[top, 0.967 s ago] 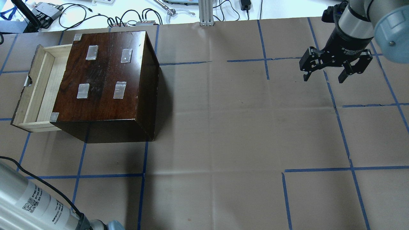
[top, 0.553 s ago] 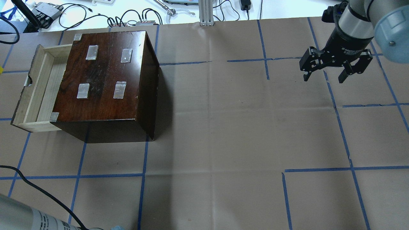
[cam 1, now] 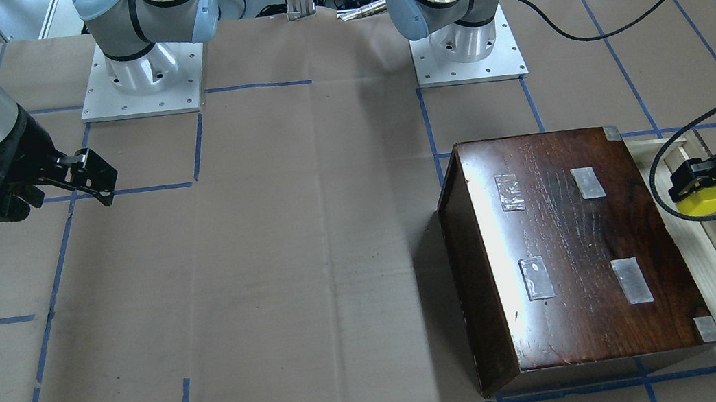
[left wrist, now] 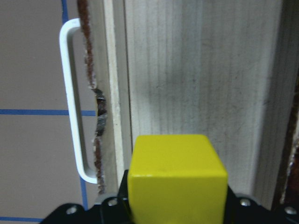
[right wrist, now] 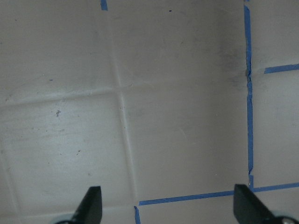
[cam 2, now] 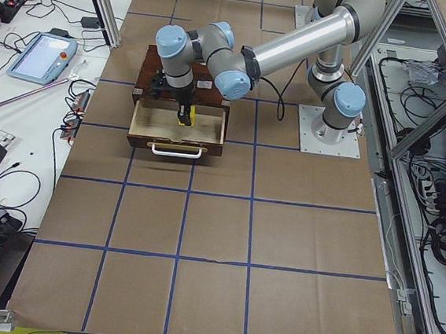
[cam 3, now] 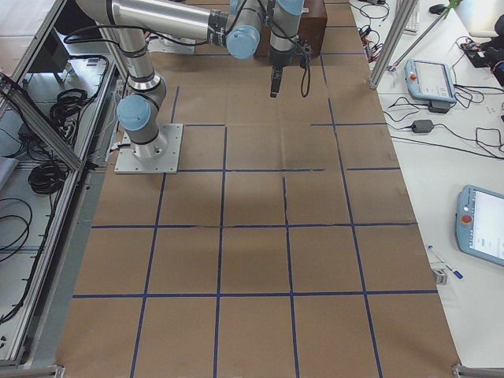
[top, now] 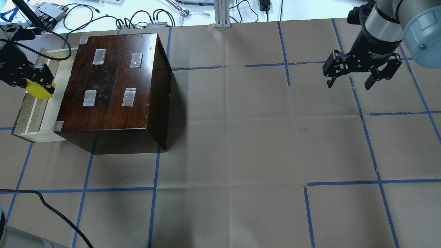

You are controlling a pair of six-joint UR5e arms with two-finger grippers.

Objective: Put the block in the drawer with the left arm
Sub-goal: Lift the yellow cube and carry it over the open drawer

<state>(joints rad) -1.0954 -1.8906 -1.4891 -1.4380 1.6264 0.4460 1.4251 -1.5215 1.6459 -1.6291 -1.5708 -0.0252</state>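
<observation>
surface: brown paper [top: 241, 137] | marks: blue tape grid [top: 344, 183] | edges: white bench [top: 310, 8], cables [top: 79, 15], pendants [cam 3: 429, 79]

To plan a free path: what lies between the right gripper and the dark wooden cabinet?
Only bare brown paper with blue tape lines lies between the right gripper and the cabinet; the overhead view shows it.

block [cam 2: 184, 117]: yellow, at the tip of the left gripper [cam 2: 183, 109], over the open drawer [cam 2: 157, 125]
drawer: pulled out on the near side of the cabinet [cam 2: 149, 69], white handle [cam 2: 177, 152] nearest
left arm [cam 2: 298, 44]: stretches from its base at right to the cabinet
</observation>
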